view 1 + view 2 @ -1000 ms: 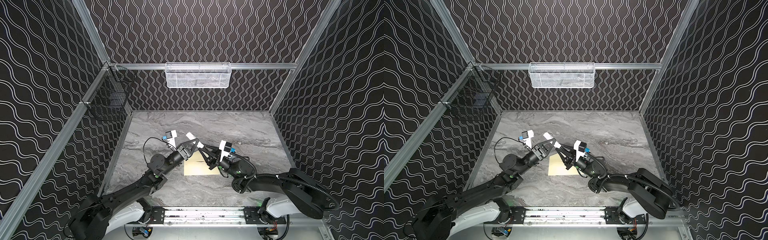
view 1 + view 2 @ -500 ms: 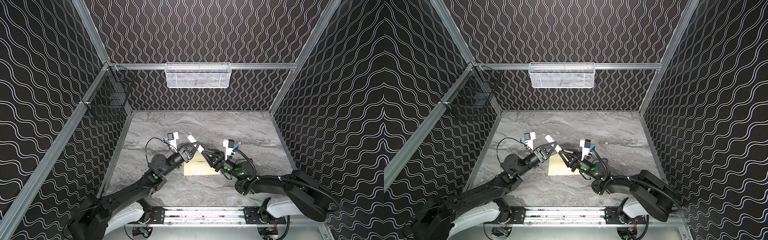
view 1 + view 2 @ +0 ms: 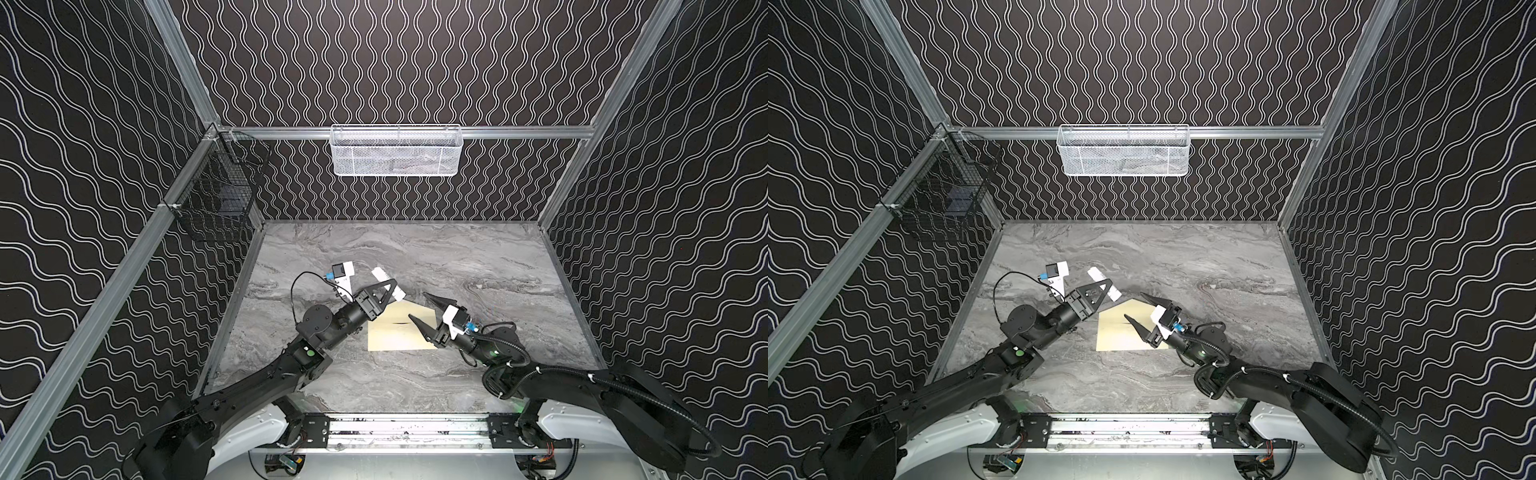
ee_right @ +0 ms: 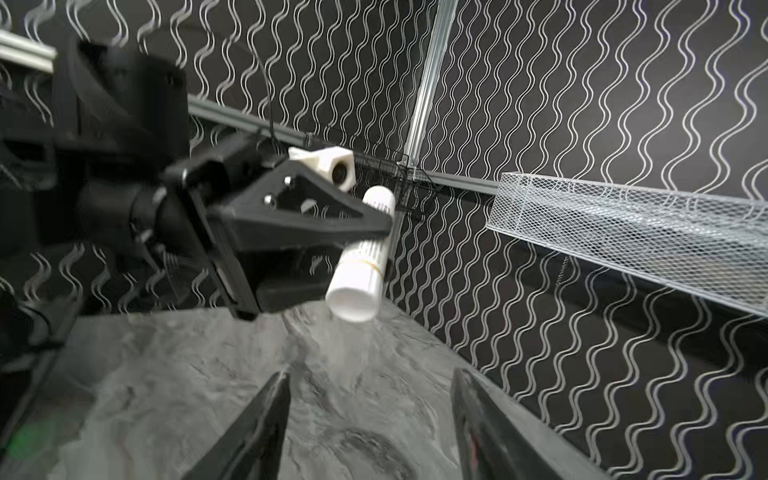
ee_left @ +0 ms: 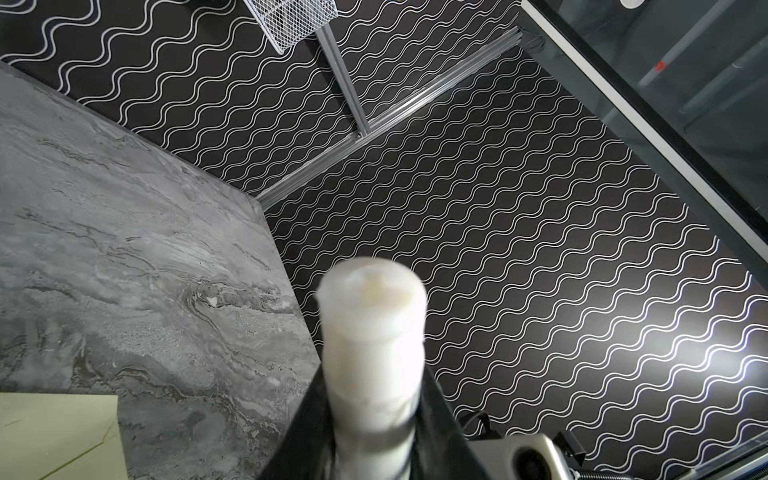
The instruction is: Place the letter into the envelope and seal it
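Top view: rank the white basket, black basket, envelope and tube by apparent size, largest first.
1. white basket and black basket: they look about alike, so unranked.
2. envelope, partly covered.
3. tube, clearly smallest.

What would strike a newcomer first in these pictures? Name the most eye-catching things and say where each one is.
The cream envelope lies flat on the grey marbled table, between the two arms. By its flap tip the left gripper clamps a white cylinder, while the right gripper hangs open and empty over the envelope's right side. A white mesh basket hangs on the back wall.
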Robot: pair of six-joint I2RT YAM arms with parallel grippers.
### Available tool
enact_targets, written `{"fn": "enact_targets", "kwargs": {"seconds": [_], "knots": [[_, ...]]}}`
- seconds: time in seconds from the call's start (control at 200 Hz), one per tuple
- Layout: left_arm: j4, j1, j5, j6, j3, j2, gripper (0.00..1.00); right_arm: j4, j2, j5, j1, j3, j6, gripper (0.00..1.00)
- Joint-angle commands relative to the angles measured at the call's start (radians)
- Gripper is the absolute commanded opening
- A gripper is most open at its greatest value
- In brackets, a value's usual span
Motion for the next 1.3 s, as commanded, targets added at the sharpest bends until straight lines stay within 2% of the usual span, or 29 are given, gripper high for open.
{"fn": "enact_targets", "kwargs": {"seconds": [0.0,0.055,0.115,0.185,0.305,0.405,0.576,0.731,1.116,1.296], "knots": [[0.02,0.002,0.008,-0.01,0.009,0.002,0.0,0.051,0.013,0.054,0.043,0.035,-0.199,0.64],[0.022,0.002,0.006,-0.01,0.011,0.003,0.0,0.062,0.053,0.094,0.067,0.052,-0.244,0.64],[0.037,0.0,0.014,-0.004,0.011,0.008,0.0,0.163,0.115,0.109,0.071,0.049,-0.243,0.64],[0.054,-0.002,0.023,-0.008,0.011,0.023,0.0,0.267,0.149,0.092,0.07,0.047,-0.122,0.61],[0.101,-0.003,0.032,-0.025,0.009,0.05,0.0,0.179,0.139,0.032,0.071,0.1,0.117,0.56],[0.116,-0.004,0.037,-0.029,0.011,0.061,0.0,0.245,0.171,0.046,0.071,0.099,0.218,0.52],[0.123,-0.006,0.035,-0.029,0.012,0.064,0.0,0.264,0.232,0.057,0.071,0.123,0.198,0.5],[0.114,-0.006,0.039,-0.026,0.014,0.054,0.0,0.239,0.258,0.066,0.072,0.155,0.107,0.47],[0.118,-0.006,0.042,-0.037,0.005,0.048,0.0,0.212,0.305,0.047,0.083,0.228,0.043,0.32],[0.065,-0.007,0.026,-0.015,0.003,0.009,0.0,0.214,0.305,0.067,0.091,0.235,0.028,0.25]]}}
